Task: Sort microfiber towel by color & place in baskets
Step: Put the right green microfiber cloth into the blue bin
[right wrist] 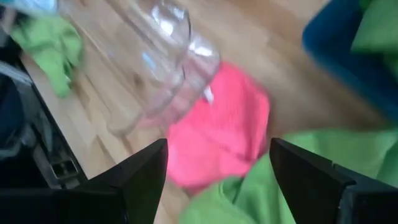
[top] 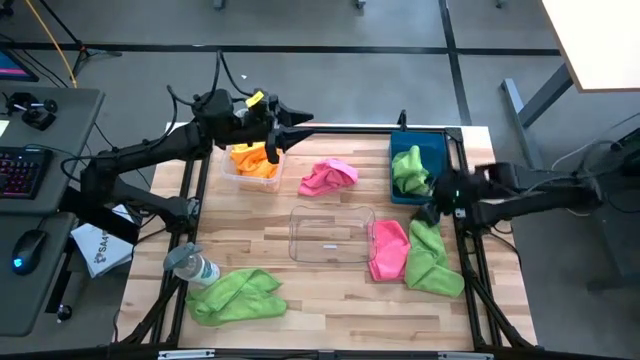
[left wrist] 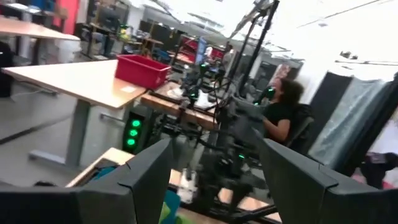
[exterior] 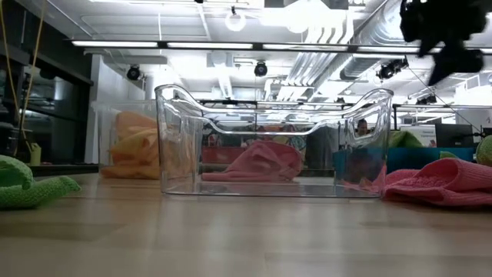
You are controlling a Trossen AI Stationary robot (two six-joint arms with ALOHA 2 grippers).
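Note:
Orange towels [top: 252, 162] lie in the far-left clear basket [top: 232, 176]. One green towel [top: 408, 170] sits in the blue basket [top: 434, 152]. A pink towel [top: 328, 177] lies on the table beyond the empty clear basket [top: 330, 233]. Another pink towel [top: 388, 248] and a green towel [top: 432, 260] lie to that basket's right, and a third green towel [top: 235, 295] is near-left. My left gripper [top: 298, 118] is open above the orange basket's far-right corner, open too in its wrist view [left wrist: 214, 155]. My right gripper [top: 432, 212] hovers open over the pink and green towels [right wrist: 217, 155].
A clear plastic bottle [top: 192, 265] lies by the table's left edge near the green towel. A white printed bag [top: 100, 245] sits off the left side. A dark frame [top: 470, 260] borders the table. A person [left wrist: 283, 102] sits in the room beyond.

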